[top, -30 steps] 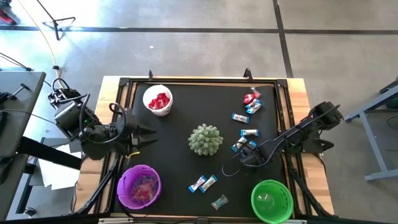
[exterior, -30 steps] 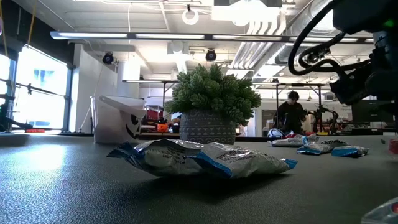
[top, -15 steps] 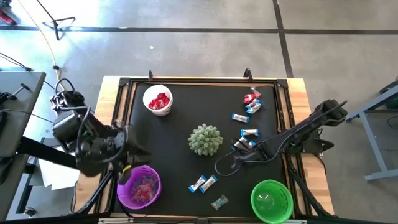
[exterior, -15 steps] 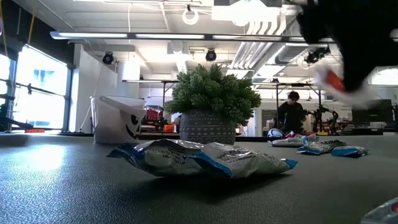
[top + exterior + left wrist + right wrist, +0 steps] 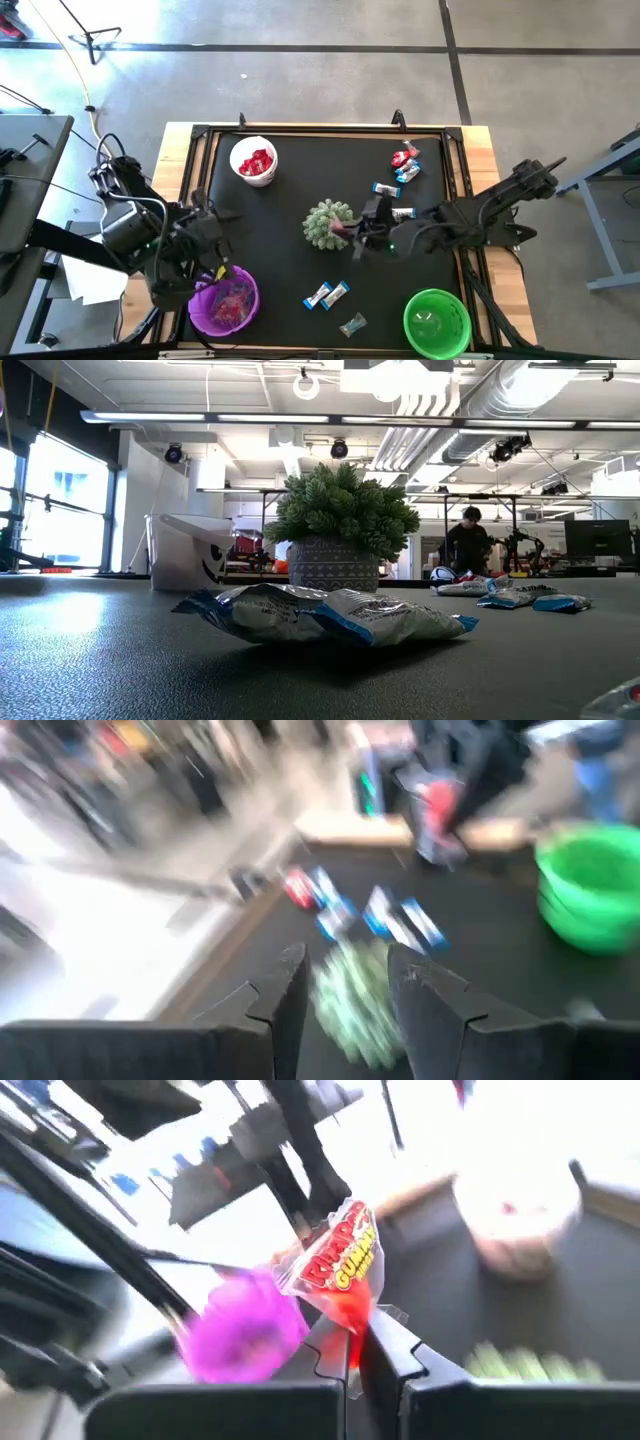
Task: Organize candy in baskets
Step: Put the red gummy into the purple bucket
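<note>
Black-matted table (image 5: 270, 215) on a concrete shop floor, spiky green ball (image 5: 328, 224) dead centre, white basket (image 5: 254, 160) with red candy at the far left, purple basket (image 5: 224, 300) near left, green basket (image 5: 437, 322) near right. Right gripper (image 5: 357, 1348) clamped on a red gummy packet (image 5: 338, 1265), carried mid-table just beside the ball; left gripper (image 5: 345, 982) hanging over the purple basket with fingers apart and nothing between them. Transport step by the look of it: next calls for clearing the ball, reaching the purple basket, then releasing; blue-and-silver candy (image 5: 327, 294) and a clear one (image 5: 352, 324) still loose on the mat.
</note>
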